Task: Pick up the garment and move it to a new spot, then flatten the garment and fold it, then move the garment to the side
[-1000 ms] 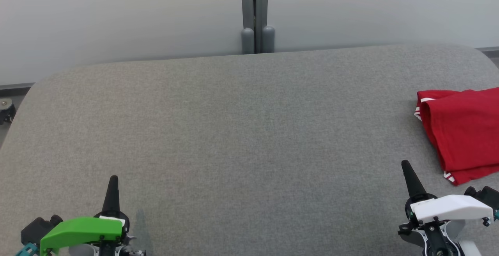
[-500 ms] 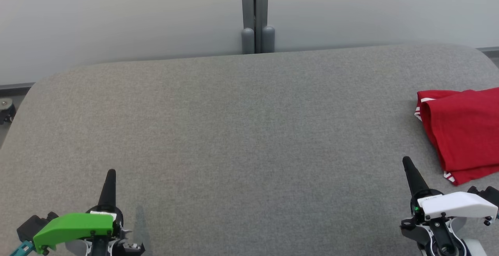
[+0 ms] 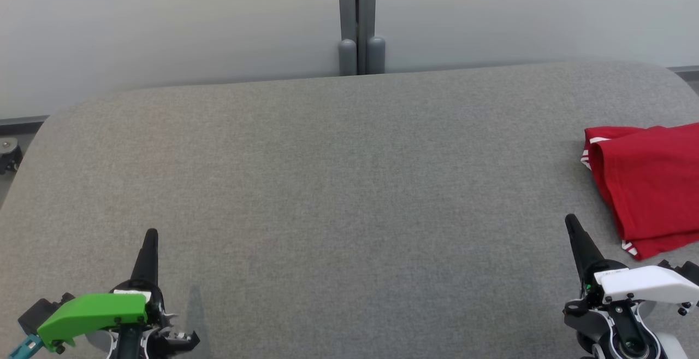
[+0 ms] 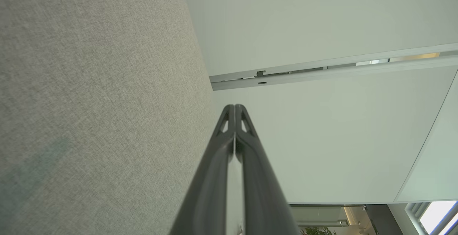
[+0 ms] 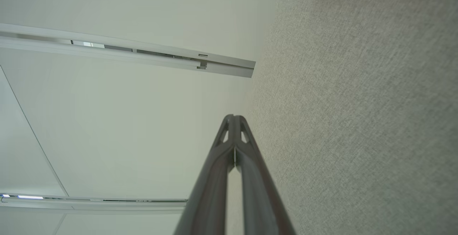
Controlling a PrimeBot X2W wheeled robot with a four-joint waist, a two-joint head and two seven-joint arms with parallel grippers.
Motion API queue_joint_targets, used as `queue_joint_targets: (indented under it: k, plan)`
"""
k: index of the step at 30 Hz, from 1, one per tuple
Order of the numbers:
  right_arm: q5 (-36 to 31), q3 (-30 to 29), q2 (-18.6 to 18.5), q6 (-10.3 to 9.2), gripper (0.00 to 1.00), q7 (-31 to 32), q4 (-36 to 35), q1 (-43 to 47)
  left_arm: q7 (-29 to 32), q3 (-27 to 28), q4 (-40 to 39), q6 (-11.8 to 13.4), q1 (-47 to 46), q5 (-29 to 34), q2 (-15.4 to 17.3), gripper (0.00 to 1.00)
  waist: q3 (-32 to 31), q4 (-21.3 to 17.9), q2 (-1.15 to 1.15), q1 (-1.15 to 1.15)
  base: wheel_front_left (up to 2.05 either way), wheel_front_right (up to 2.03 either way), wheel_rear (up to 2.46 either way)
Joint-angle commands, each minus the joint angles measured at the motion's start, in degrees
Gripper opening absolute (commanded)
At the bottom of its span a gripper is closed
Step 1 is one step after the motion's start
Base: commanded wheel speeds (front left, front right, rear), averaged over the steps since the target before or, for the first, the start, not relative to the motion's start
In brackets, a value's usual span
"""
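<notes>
The red garment (image 3: 650, 184) lies folded on the right side of the grey table (image 3: 349, 184), and the right edge of the head view cuts it off. White stripes show at its left corner and at its lower corner. It lies flat on the fabric surface, and no gripper touches it.

The left gripper (image 3: 150, 234) is at the lower left of the head view, under a green cover (image 3: 90, 315), above the near part of the table. Its jaws are fully closed: in the left wrist view the two dark fingers (image 4: 213, 177) press together along their length up to the tips, and they hold nothing. It is well apart from the garment.

The right gripper (image 3: 570, 219) is at the lower right, under a white cover (image 3: 647, 283). Its tip points up and a little to the left, and it is near the lower left corner of the garment but clearly apart from it. Its jaws are also closed completely — in the right wrist view the fingers (image 5: 211, 192) meet at the tips with nothing between them.

Behind the table stands a pale wall (image 3: 164, 20) with a grey post (image 3: 356, 20) in the middle. At the far left, beside the edge of the table, there is a small wheel (image 3: 8, 151) on the floor.
</notes>
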Motion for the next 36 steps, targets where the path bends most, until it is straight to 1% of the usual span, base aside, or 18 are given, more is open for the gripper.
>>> queue_joint_targets:
  k: [1,23,36]
  plan:
    - [1.3,-0.3,-0.3,0.01,0.00,0.5,-0.5,-0.9,0.4,0.3,-0.4,-0.3,-1.3,-1.3,0.3,0.00,0.0,0.0,0.00,0.00,0.00,0.00,0.00]
    - [9.7,-1.1,-0.4,0.00,0.00,2.7,-0.8,-1.3,2.6,1.7,-0.8,-0.8,-2.4,-8.6,0.4,0.00,0.0,0.1,0.00,0.00,0.00,0.00,0.00]
    - [9.7,-1.1,-0.4,0.00,0.00,2.8,-0.7,-1.2,2.7,1.7,-0.7,-0.6,-2.3,-8.5,0.4,0.00,0.0,0.1,0.00,0.00,0.00,0.00,0.00]
